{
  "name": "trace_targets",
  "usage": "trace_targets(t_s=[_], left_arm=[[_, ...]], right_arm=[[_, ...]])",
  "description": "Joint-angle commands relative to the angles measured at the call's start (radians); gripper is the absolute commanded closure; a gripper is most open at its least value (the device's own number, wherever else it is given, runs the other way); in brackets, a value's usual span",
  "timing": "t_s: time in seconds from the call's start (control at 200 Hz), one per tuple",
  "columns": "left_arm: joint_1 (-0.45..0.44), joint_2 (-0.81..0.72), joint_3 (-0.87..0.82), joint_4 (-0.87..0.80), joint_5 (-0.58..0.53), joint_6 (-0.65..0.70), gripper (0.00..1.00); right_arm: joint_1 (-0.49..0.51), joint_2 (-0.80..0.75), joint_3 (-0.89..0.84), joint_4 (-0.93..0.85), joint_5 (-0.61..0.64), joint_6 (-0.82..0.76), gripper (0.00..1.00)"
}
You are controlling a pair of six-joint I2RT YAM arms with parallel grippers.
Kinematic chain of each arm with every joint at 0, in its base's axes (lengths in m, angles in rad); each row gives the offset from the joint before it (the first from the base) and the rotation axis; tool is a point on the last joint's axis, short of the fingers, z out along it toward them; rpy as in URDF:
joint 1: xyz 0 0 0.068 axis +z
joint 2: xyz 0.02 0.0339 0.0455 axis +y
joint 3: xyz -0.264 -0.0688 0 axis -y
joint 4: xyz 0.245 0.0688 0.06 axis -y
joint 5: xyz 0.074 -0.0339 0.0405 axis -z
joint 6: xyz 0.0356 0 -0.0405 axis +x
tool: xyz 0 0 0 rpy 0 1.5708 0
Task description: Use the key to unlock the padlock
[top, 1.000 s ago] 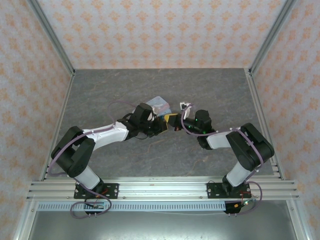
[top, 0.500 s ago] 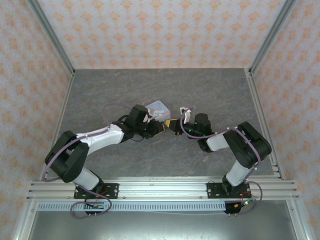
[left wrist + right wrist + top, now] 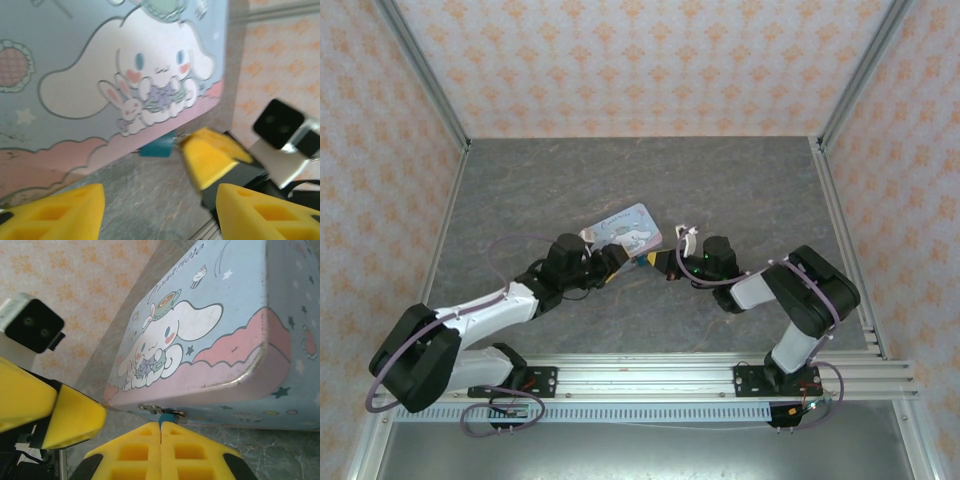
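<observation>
Two robot arms close in on the padlock of a shut cartoon tin

The light-blue tin (image 3: pixel 625 226) lies lid-up near the middle of the grey table (image 3: pixel 750 190). Its lid is down, so what it holds is hidden. The tiny teal padlock (image 3: pixel 157 148) hangs from the small metal clasp (image 3: pixel 149 408) on the tin's near edge, towards its right corner. The right gripper (image 3: pixel 161 430) comes in from the right with its yellow fingers pressed flat together, tips just under the padlock. Whether anything thin is pinched between them cannot be told. The left gripper (image 3: pixel 160 212) sits on the near left side of the padlock, its fingers spread wide with nothing between them, close to the right gripper's tips.
</observation>
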Motion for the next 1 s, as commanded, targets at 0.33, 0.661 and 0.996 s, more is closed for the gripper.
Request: trace_targets(t_s=[0.33,0.661,0.996], left_arm=[[-0.068,-0.065,-0.072,-0.005,-0.171,-0.141,0.26],[-0.077,0.039,-0.031,0.017,-0.179,-0.094,0.23],[0.009,0.162,0.099,0.050,-0.109,0.024,0.23]], right_arm=[[0.076,0.033,-0.085,0.093,0.087,0.083,1.00],[0.132,0.032,-0.108,0.098,0.131,0.102,1.00],[0.181,0.053,-0.090,0.119,0.179,0.172,1.00]])
